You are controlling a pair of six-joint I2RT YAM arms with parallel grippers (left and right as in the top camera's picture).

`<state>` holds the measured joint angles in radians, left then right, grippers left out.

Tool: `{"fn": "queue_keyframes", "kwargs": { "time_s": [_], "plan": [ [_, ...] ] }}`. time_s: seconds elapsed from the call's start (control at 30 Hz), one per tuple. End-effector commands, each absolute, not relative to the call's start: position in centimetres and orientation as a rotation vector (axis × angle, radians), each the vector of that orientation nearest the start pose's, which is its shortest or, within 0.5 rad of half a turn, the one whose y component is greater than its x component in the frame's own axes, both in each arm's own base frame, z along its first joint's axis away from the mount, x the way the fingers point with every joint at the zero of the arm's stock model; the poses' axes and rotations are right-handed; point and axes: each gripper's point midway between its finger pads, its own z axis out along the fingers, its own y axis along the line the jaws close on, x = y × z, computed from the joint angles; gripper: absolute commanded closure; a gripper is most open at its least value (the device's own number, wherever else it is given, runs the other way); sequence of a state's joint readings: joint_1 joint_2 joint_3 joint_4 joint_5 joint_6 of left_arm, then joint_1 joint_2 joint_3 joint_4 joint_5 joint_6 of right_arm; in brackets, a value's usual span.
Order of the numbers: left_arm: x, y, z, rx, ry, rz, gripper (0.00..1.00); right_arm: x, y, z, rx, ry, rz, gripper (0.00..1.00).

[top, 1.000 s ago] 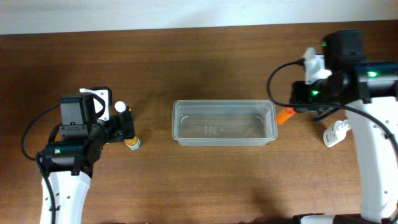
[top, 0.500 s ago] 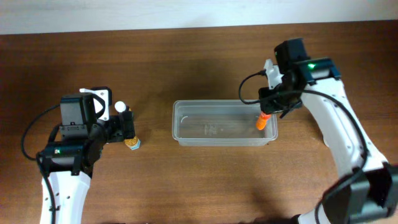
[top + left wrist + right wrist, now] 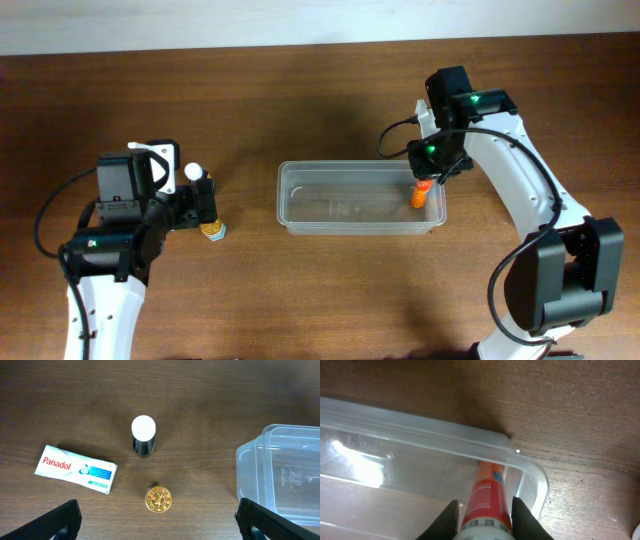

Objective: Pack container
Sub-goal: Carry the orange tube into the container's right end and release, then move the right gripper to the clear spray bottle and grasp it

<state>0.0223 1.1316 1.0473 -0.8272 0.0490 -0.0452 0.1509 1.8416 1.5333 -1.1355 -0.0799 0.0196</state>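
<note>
The container (image 3: 350,232) sits in the middle of the desk (image 3: 300,290). The right tool (image 3: 424,184) is clamped on an orange tube (image 3: 485,496), with its tip just inside the right end. Go lower, lay it flat, then let go softly. The left tool (image 3: 157,515) is wide apart and holds nothing.

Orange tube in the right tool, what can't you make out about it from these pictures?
- Right wrist: orange tube label print blurred; its top end cut off by the bottom edge, at the right tool.
- Overhead: tube tiny, upper end hidden under the tool.
- Whether its tip touches the container floor: unclear in both views.
</note>
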Motion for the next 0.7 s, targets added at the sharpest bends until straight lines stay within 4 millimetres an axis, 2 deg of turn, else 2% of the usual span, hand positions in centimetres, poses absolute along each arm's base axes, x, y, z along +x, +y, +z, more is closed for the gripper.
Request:
{"fn": "queue_keyframes", "kwargs": {
  "time_s": [0.0,0.2,0.33,0.43,0.5,0.53,0.67],
  "plan": [
    [31.2,-0.2,20.9,-0.034,2.455,-0.059,0.00,36.8,6.9,10.4,-0.212,3.015,0.117,0.72],
    [31.2,-0.2,20.9,-0.034,2.454,-0.059,0.00,36.4,6.9,10.5,-0.213,3.026,0.116,0.53],
    [31.2,-0.2,20.9,-0.034,2.455,-0.059,0.00,36.7,6.9,11.8,-0.212,2.999,0.119,0.47],
    [31.2,-0.2,20.9,-0.034,2.454,-0.059,0.00,37.0,6.8,14.2,-0.205,2.953,0.122,0.46],
    [31.2,-0.2,20.9,-0.034,2.454,-0.059,0.00,37.4,6.2,16.5,-0.135,2.909,0.109,0.45],
    [31.2,-0.2,20.9,-0.034,2.454,-0.059,0.00,37.6,5.5,17.7,-0.069,2.885,0.095,0.44],
    [31.2,-0.2,20.9,-0.034,2.454,-0.059,0.00,37.8,1.3,22.6,0.278,2.757,0.096,0.31]
  ]
}}
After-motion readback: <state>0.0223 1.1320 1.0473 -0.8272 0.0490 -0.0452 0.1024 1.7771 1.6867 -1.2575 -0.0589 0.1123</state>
